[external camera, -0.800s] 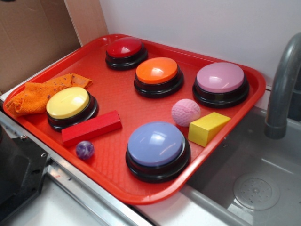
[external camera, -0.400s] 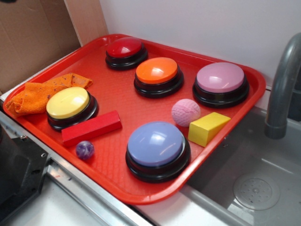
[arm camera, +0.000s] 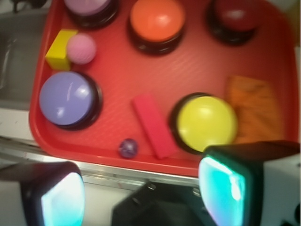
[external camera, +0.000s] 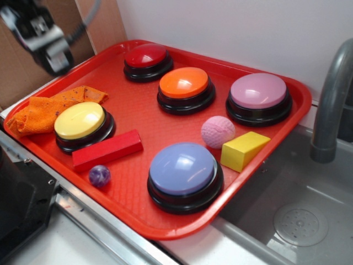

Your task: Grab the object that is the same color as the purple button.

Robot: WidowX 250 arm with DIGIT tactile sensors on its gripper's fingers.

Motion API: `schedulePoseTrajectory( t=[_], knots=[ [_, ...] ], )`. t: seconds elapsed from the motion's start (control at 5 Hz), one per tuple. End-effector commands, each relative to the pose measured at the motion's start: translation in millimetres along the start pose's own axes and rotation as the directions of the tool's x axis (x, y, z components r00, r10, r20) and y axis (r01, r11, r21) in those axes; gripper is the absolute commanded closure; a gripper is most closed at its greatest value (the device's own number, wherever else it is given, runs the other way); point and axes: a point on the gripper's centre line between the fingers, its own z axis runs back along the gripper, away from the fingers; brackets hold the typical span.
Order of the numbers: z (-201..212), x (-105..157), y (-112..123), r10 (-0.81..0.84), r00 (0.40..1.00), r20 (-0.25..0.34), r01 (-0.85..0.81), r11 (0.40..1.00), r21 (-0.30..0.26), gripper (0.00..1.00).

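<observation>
The object, a small glossy dark-purple ball, lies near the front-left edge of the red tray, just in front of a red block. In the wrist view the ball shows ahead of and between the fingers. A mauve-purple button stands at the back right and a blue-violet button at the front. My gripper hangs blurred at the upper left, high above the tray and far from the ball. In the wrist view the gripper is open with nothing between its fingers.
Red, orange and yellow buttons also stand on the tray. A pink textured ball sits beside a yellow wedge. An orange cloth lies at the left, and a grey faucet stands over the sink.
No arm showed in the exterior view before. My gripper has now come into view at the upper left, blurred by motion. The things on the tray have not moved.
</observation>
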Motion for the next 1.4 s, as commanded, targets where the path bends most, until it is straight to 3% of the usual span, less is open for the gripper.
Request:
schedulePoseTrajectory(
  t=[0.0, 0.4, 0.8, 1.0, 1.2],
  knots=[
    [-66, -5, -15, 0.011, 0.999, -0.044, -0.015, 0.997, -0.082, 0.00],
    [-111, -20, -19, 0.045, 0.989, -0.144, -0.046, 0.999, -0.004, 0.00],
    [-130, -27, -10, 0.070, 0.979, -0.192, -0.064, 0.997, 0.036, 0.00],
    [-135, -28, -10, 0.094, 0.972, -0.216, -0.083, 0.995, 0.057, 1.00],
    [-135, -27, -8, 0.113, 0.970, -0.217, -0.101, 0.993, 0.065, 1.00]
  ],
)
